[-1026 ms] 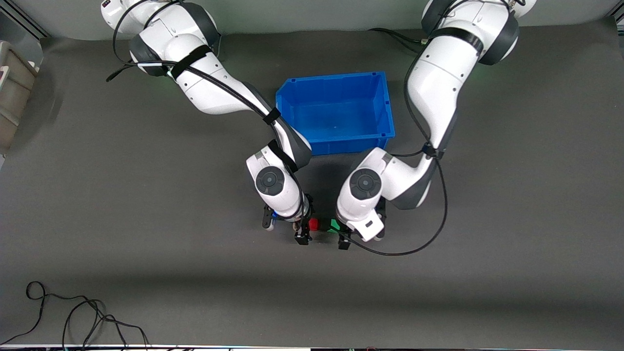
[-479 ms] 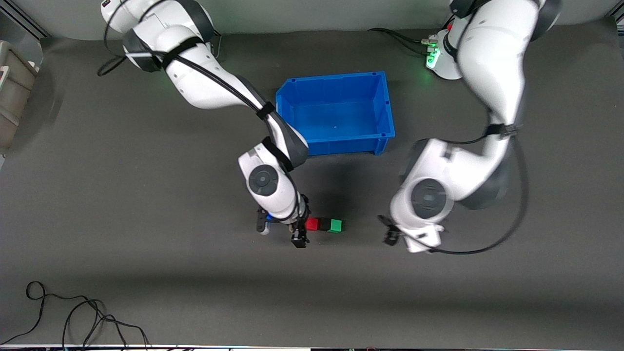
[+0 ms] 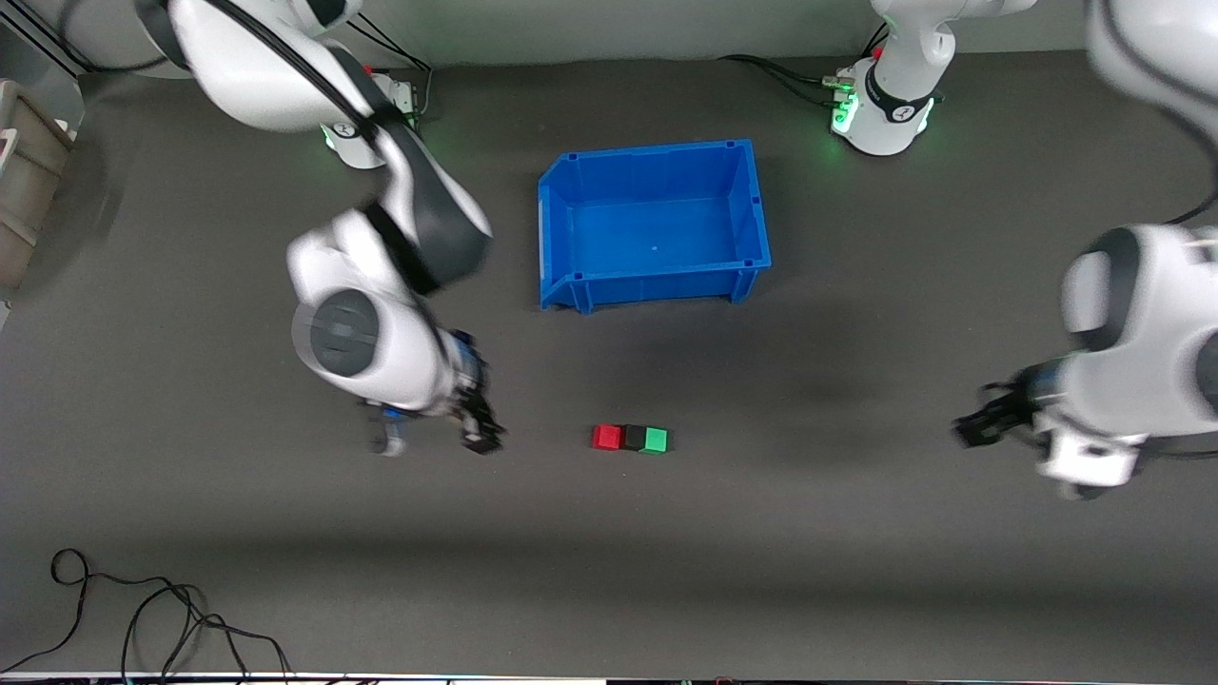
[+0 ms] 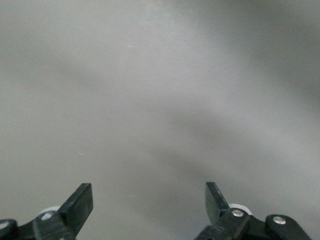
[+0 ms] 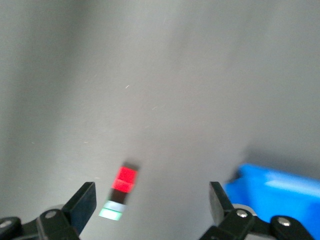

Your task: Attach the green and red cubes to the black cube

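From the front, the red cube (image 3: pixel 606 437), black cube (image 3: pixel 632 438) and green cube (image 3: pixel 655 440) sit touching in a row on the bench (image 3: pixel 666 571), black in the middle, nearer the camera than the blue bin (image 3: pixel 655 224). A loose cable (image 3: pixel 143 609) lies by the bench's near edge.

The left wrist view shows the left gripper (image 4: pixel 149 202) with fingers spread wide, empty, over bare bench.

The right wrist view shows the right gripper (image 5: pixel 152 202) likewise wide apart and empty; the cube row and bin corner (image 5: pixel 272 197) show.
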You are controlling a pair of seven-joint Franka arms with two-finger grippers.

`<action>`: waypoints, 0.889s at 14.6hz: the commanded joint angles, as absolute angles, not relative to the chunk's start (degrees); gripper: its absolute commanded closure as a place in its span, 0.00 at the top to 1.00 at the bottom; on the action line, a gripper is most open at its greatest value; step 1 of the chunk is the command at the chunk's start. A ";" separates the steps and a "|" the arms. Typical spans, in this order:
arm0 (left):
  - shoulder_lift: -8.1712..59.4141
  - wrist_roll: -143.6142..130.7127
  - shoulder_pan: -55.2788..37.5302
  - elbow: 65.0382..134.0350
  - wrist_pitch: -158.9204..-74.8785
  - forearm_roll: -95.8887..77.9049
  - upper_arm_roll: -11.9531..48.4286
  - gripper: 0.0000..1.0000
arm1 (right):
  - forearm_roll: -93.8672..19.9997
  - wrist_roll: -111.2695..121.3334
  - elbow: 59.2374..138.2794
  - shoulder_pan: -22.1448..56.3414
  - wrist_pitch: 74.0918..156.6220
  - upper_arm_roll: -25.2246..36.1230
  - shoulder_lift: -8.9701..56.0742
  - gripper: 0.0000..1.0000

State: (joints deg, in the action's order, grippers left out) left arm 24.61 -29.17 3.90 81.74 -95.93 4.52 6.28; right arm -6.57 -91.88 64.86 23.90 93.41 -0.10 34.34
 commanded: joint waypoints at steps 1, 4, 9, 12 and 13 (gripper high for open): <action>19.35 -13.40 7.28 86.30 -94.66 4.04 6.86 1.00 | -6.50 -78.45 67.68 20.14 84.24 -0.26 27.79 1.00; 16.36 0.50 10.72 86.22 -91.07 3.87 6.86 1.00 | -6.24 -60.09 69.86 16.19 77.45 0.17 22.87 1.00; 15.28 8.17 8.71 79.40 -91.85 2.20 7.38 1.00 | -5.71 -29.23 76.19 11.16 75.67 3.32 15.13 1.00; 15.91 6.87 8.00 76.73 -91.32 1.41 7.38 1.00 | -5.28 -20.93 81.19 11.51 76.72 5.01 10.39 1.00; 15.91 5.12 8.09 76.73 -91.23 -0.16 7.38 1.00 | -3.71 -20.40 82.95 11.51 78.47 5.01 9.15 1.00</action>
